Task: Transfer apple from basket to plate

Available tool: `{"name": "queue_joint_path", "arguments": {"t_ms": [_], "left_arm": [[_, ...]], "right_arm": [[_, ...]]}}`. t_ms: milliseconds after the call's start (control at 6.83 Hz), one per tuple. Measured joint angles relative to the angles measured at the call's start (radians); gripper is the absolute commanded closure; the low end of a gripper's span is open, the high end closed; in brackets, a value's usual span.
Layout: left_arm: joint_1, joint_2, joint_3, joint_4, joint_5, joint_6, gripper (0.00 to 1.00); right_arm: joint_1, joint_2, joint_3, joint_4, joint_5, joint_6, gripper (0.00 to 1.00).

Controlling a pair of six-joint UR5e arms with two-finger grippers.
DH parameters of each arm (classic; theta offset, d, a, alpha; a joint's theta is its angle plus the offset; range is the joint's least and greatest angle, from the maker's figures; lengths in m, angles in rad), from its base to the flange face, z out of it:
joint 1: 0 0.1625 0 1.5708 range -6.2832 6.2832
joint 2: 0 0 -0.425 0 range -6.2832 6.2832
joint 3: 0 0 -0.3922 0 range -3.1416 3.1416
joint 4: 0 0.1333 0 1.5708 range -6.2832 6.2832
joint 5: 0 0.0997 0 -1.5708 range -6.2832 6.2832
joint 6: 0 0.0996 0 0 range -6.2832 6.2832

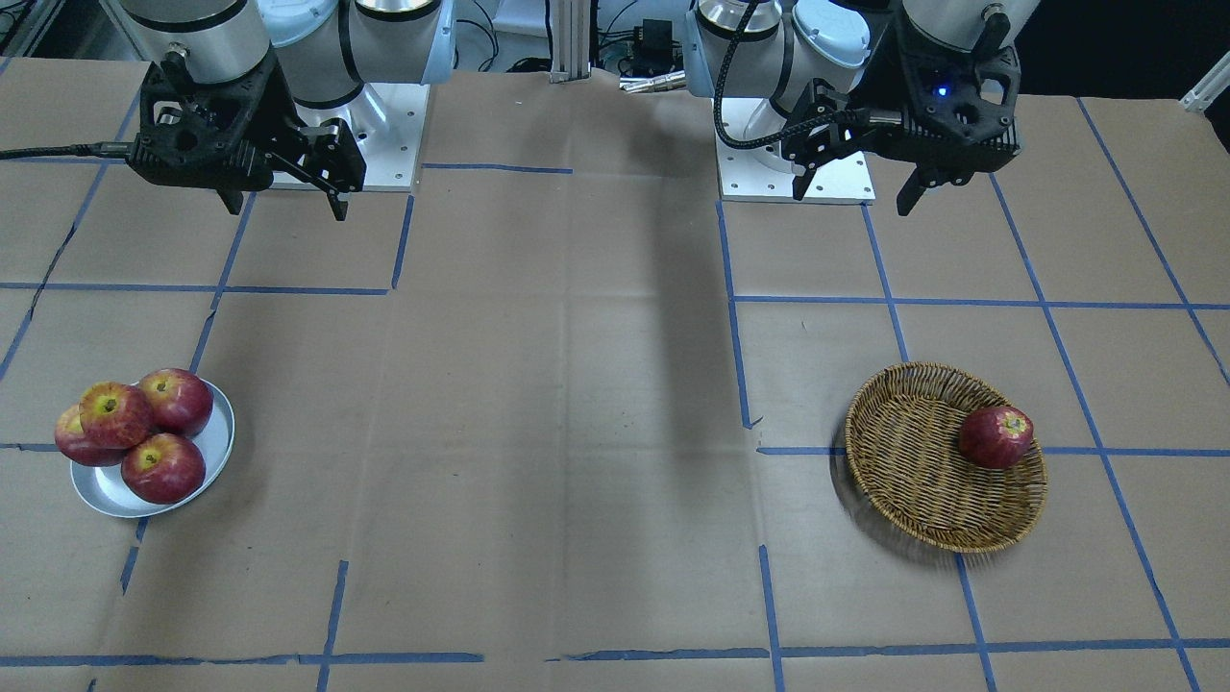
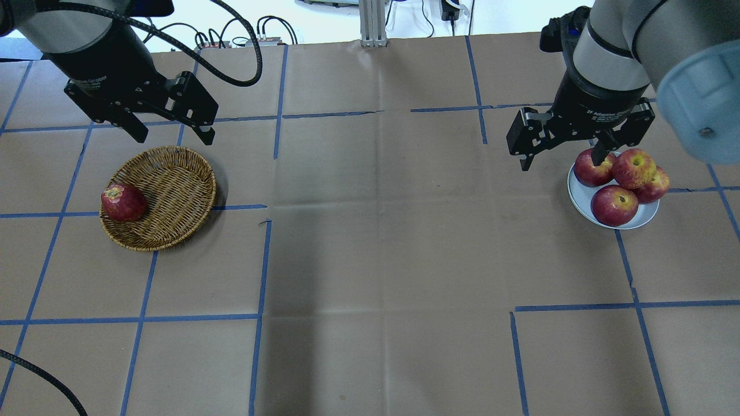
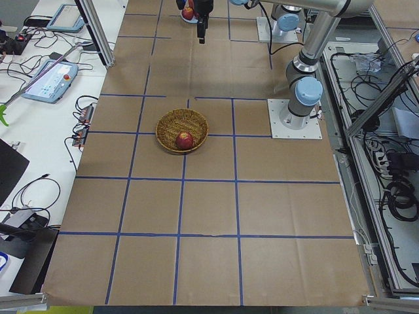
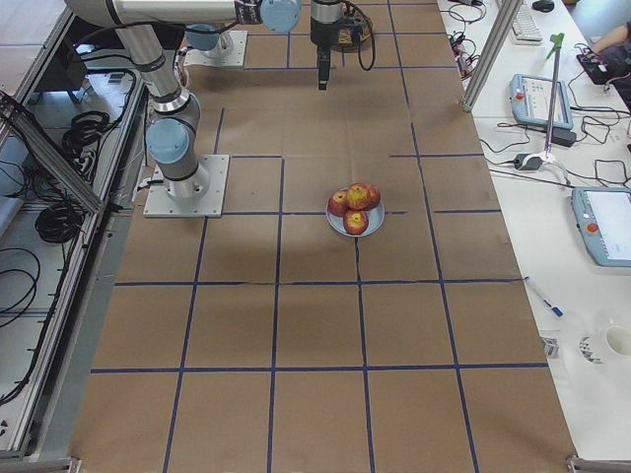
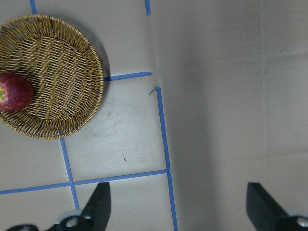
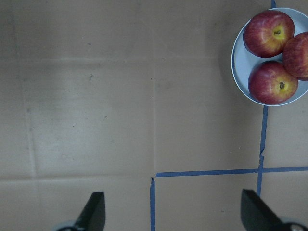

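The paler, yellow-streaked apple lies on top of three darker apples on the silver plate; it also shows in the overhead view. The wicker basket holds one deep-red apple at its rim. My left gripper hangs open and empty above the table just behind the basket. My right gripper is open and empty, raised beside the plate. The left wrist view shows the basket at upper left, and the right wrist view shows the plate at upper right.
Brown cardboard with blue tape lines covers the table. The arm bases stand at the robot's edge. Teach pendants and cables lie off the table on side benches.
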Motion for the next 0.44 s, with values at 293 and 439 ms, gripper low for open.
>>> {"name": "queue_joint_path", "arguments": {"t_ms": [293, 439], "left_arm": [[0.000, 0.000, 0.000, 0.000, 0.000, 0.000, 0.01], [0.000, 0.000, 0.000, 0.000, 0.000, -0.001, 0.01]], "right_arm": [[0.000, -0.002, -0.001, 0.000, 0.015, 0.014, 0.00], [0.000, -0.002, -0.001, 0.000, 0.019, 0.015, 0.00]]}}
